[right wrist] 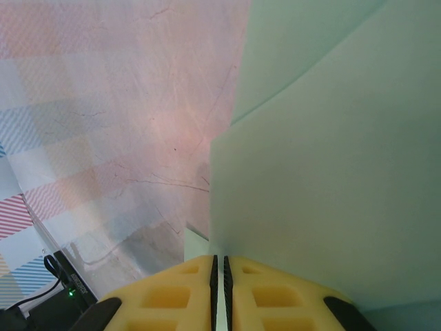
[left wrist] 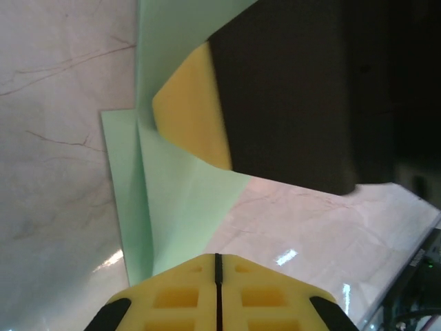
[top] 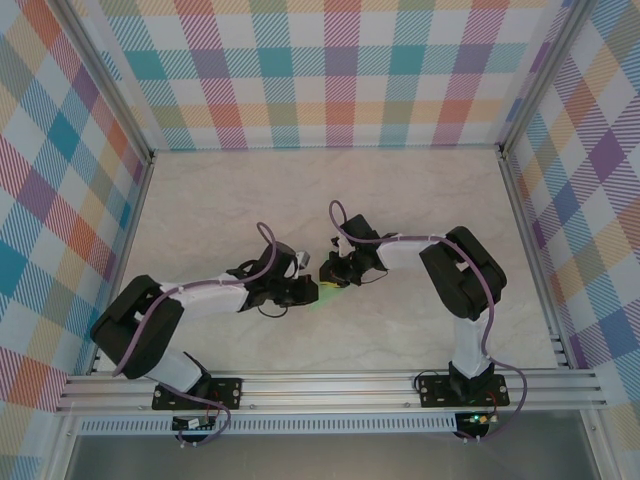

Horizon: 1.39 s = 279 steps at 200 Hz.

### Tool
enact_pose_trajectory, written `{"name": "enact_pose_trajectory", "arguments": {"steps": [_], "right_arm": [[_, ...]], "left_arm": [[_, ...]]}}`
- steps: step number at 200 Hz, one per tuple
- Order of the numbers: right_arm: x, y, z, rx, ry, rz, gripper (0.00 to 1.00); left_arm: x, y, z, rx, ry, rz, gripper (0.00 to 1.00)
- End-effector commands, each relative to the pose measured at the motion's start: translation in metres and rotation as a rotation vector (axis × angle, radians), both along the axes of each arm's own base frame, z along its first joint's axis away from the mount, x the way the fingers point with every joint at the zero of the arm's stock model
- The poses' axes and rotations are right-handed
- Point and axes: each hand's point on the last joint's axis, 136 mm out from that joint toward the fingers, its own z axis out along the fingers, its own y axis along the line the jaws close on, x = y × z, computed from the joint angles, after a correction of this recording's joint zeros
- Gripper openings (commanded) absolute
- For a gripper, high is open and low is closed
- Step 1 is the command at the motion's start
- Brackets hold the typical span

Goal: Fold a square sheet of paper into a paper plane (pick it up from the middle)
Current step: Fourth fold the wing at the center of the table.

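Both closed: right tool (right wrist: 218, 261) pinches the paper plane (right wrist: 331, 172), left tool (left wrist: 217, 258) seemingly too. Pull evenly; press your crease flat on the worktop (left wrist: 55, 103).

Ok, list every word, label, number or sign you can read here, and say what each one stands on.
There is none to read: the paper plane is blank mint green, the walls bear only a coloured check pattern, and the table has only marble veins.
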Motion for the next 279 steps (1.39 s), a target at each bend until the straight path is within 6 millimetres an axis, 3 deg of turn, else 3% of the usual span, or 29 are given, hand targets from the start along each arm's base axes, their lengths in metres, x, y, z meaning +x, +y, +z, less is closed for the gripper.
{"name": "enact_pose_trajectory", "arguments": {"steps": [1, 45, 80, 124, 148, 174, 231, 279], "right_arm": [[0.0, -0.012, -0.022, -0.078, 0.016, -0.006, 0.14], [0.0, -0.012, -0.022, -0.075, 0.017, -0.005, 0.14], [0.002, -0.01, -0.015, -0.066, 0.003, 0.0, 0.15], [0.022, -0.016, 0.023, -0.031, -0.083, -0.013, 0.18], [0.038, -0.034, 0.054, -0.031, -0.167, -0.061, 0.21], [0.035, -0.044, 0.072, -0.023, -0.206, -0.073, 0.21], [0.002, -0.02, 0.06, 0.109, -0.123, -0.009, 0.15], [-0.003, 0.003, 0.041, 0.099, -0.079, 0.033, 0.14]], "left_arm": [[0.014, -0.007, 0.001, -0.032, -0.019, -0.009, 0.07], [0.016, -0.003, -0.019, 0.021, -0.006, -0.011, 0.05], [0.006, 0.007, -0.042, 0.069, 0.043, 0.004, 0.04], [-0.007, 0.026, -0.058, 0.122, 0.076, 0.053, 0.01], [-0.008, 0.031, -0.061, 0.131, 0.079, 0.075, 0.0], [-0.007, 0.03, -0.06, 0.125, 0.076, 0.08, 0.0], [-0.005, 0.026, -0.058, 0.111, 0.076, 0.076, 0.0], [-0.004, 0.026, -0.059, 0.118, 0.082, 0.07, 0.0]]}}
